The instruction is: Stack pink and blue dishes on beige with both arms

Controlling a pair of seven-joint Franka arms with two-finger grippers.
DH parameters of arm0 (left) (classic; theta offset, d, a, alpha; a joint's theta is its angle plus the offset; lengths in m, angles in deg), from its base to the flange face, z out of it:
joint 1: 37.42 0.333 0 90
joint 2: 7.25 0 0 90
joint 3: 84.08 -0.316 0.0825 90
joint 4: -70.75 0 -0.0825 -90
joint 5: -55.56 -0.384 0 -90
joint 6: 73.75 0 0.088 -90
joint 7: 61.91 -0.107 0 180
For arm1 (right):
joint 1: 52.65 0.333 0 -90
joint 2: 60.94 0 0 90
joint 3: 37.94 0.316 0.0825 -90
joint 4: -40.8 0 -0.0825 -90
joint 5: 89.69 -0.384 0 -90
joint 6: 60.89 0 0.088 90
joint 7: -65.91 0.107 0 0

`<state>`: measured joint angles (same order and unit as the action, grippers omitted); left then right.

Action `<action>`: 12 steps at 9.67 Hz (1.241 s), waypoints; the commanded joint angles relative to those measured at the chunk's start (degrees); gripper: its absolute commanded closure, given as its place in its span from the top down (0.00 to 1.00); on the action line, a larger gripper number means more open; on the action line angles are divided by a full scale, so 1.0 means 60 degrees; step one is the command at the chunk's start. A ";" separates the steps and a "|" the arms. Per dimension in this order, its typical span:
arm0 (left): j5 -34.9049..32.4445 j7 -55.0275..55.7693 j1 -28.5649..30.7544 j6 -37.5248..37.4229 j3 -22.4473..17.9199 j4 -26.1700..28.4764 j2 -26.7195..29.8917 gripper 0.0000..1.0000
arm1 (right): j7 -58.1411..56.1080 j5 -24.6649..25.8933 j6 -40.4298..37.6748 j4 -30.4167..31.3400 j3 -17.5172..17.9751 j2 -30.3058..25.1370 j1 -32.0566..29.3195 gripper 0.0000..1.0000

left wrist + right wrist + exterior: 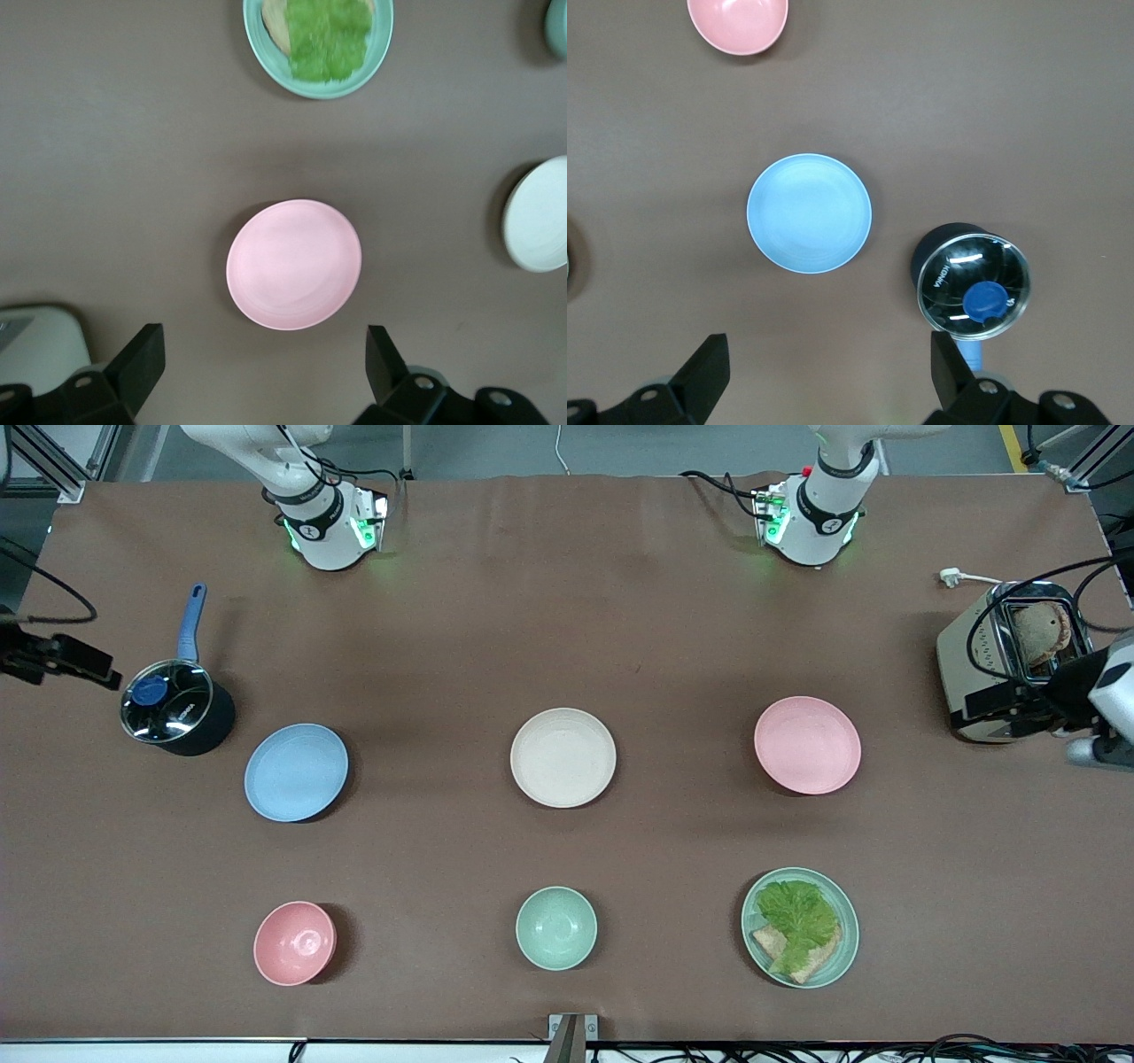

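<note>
My left gripper [261, 359] has its fingers [142, 359] spread wide with nothing between them; it hangs in the air above the pink plate [294, 264], with no contact. My right gripper [828, 367] is likewise spread wide and empty, its fingers [704, 367] framing open tabletop, and it hangs above the blue plate [809, 213]. Both grippers show in the front view, partly cut off at the side edges, where the arm bases appear along the top edge.

Task items: the pink plate [807, 745] lies flat on the brown table [567, 620] toward the left arm's end. The blue plate [296, 771] lies flat toward the right arm's end. The beige plate [563, 757] sits between them, well apart from both and bare. All three form a rough row across the middle of the table.

Other items: a lidded dark saucepan [174, 708] with a blue handle stands just beside the blue plate, slightly farther from the front camera. A pink bowl [295, 942], a pale green bowl [556, 927] and a green plate with lettuce and bread [800, 927] form a second row nearer to the front camera. A toaster [1010, 660] holding a slice of bread stands at the left arm's end of the table.
</note>
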<state>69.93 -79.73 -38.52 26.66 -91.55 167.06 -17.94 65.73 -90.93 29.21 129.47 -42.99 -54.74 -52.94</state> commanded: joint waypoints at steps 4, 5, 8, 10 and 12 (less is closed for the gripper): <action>0.0577 -0.2168 -0.0020 0.3754 -0.0132 0.2420 -0.2065 0.98 | -0.1254 -0.1738 0.4211 0.3601 -0.0037 0.1087 -0.0419 1.00; 0.0621 -0.2287 -0.0035 0.4150 -0.0103 0.2550 -0.2463 0.98 | -0.1985 -0.2279 0.4841 0.4069 -0.0037 0.1424 -0.0740 1.00; 0.0914 -0.2859 0.0009 0.4506 -0.0103 0.3225 -0.3065 0.63 | -0.5003 -0.4227 0.6413 0.4864 -0.0081 0.2480 -0.1254 1.00; 0.1032 -0.2874 -0.0006 0.4506 -0.0059 0.3284 -0.3112 0.62 | -0.6351 -0.5209 0.6734 0.4865 -0.0183 0.3109 -0.1446 1.00; 0.1032 -0.2874 -0.0035 0.4506 0.0044 0.3371 -0.3112 0.29 | -0.7015 -0.5914 0.6825 0.4865 -0.0257 0.3536 -0.1446 0.94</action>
<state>74.92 -95.75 -38.38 52.27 -91.50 185.90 -35.75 26.35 -123.44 69.59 158.16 -44.76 -34.08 -61.19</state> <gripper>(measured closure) 0.445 0.022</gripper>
